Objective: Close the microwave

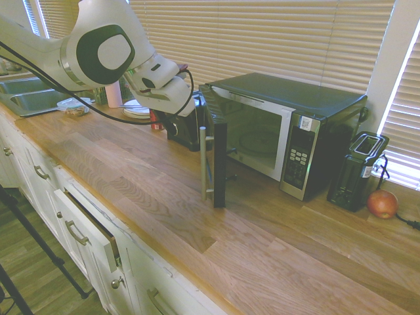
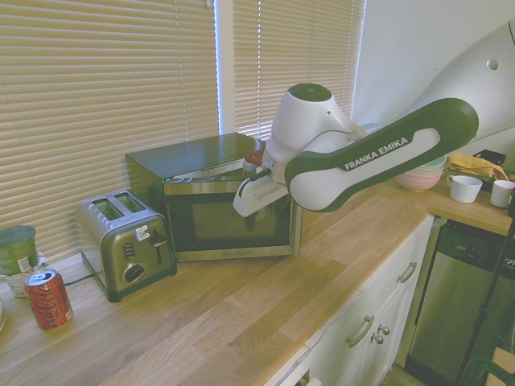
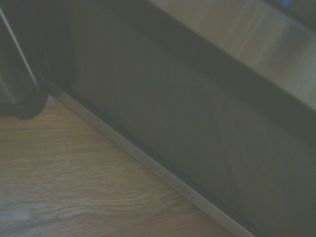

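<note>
The gripper (image 1: pixel 190 105) sits just behind the outer face of the microwave door (image 1: pixel 218 154), at its upper edge; whether its fingers are apart or together cannot be told (the wrist hides them). This placement suits pushing the door toward the cavity. The microwave (image 1: pixel 289 131), boxy, black and stainless, stands on the wooden countertop (image 1: pixel 131 170) before the window blinds (image 1: pixel 262 39), door swung wide open, silver handle (image 1: pixel 203 164) vertical, keypad (image 1: pixel 300 156) beside the cavity. A black toaster (image 1: pixel 357 170) stands beside the microwave's keypad side
</note>
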Robot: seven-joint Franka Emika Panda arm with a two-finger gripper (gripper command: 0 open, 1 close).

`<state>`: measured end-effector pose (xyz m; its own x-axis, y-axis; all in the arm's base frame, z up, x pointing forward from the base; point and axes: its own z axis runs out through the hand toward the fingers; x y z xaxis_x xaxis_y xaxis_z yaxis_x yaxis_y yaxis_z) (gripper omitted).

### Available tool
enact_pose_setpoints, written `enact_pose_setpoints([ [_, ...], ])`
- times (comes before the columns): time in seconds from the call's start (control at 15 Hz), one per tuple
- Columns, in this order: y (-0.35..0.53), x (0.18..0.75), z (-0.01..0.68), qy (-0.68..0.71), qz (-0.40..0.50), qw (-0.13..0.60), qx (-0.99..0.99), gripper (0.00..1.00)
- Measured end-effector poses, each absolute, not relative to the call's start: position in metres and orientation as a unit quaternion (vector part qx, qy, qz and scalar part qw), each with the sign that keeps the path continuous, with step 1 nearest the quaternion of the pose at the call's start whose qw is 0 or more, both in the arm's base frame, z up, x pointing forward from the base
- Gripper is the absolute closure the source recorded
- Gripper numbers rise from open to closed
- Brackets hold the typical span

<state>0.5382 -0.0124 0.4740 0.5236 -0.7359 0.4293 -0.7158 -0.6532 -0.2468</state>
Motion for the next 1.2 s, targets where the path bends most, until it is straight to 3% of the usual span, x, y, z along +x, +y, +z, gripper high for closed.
enact_pose_setpoints([
  [1.2, -0.062, 0.665, 0.506, 0.461, -0.275, 0.023, -0.843, 0.00],
])
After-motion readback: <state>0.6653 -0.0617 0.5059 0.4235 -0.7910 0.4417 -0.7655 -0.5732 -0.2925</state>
